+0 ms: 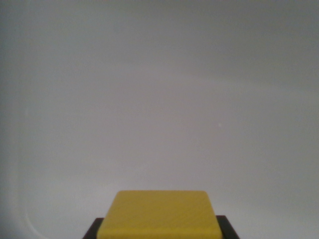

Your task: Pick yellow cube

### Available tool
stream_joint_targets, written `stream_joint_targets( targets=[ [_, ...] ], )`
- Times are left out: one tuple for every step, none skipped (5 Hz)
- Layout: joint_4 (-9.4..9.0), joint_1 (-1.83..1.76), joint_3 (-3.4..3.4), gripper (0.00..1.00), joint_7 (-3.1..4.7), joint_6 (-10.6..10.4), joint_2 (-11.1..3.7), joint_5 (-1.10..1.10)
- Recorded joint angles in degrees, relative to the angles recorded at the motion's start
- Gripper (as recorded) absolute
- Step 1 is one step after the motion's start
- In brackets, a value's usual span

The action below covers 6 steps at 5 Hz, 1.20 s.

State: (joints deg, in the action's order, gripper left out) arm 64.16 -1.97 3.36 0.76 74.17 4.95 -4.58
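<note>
Pale grey, featureless surface [159,99] fills nearly the whole wrist view, with a faint curved edge running down the wrist view's left and bending inward near the bottom corner; whether that is a tray rim or a table border cannot be determined.

Yellow cube with a smooth, matte top face and rounded corners [159,213] sits at the bottom centre of the view. Dark parts, taken to be the gripper [160,231], show just beside its lower left and lower right corners. The cube lies between them, and they are touching its sides, so the cube is gripped.

Progress, as a judgement: the approach and alignment look complete, with the cube centred between the dark parts. The grasp is secured and the lift has begun.

Clearance: no other objects appear anywhere on the grey surface. Open room extends ahead and to both sides; only the faint left edge warrants attention.
</note>
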Motion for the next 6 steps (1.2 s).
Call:
stream_joint_targets(
  targets=[
    [1.73, 0.02, -0.04, 1.00, -0.13, 2.6, 0.84, 0.05],
    [1.73, 0.02, -0.04, 1.00, -0.13, 2.6, 0.84, 0.05],
    [3.44, 0.04, -0.08, 1.00, -0.27, 5.1, 1.66, 0.10],
    [3.44, 0.04, -0.08, 1.00, -0.27, 5.1, 1.66, 0.10],
    [5.01, 0.06, -0.12, 1.00, -0.39, 7.4, 2.42, 0.15],
    [5.01, 0.06, -0.12, 1.00, -0.39, 7.4, 2.42, 0.15]
  ],
)
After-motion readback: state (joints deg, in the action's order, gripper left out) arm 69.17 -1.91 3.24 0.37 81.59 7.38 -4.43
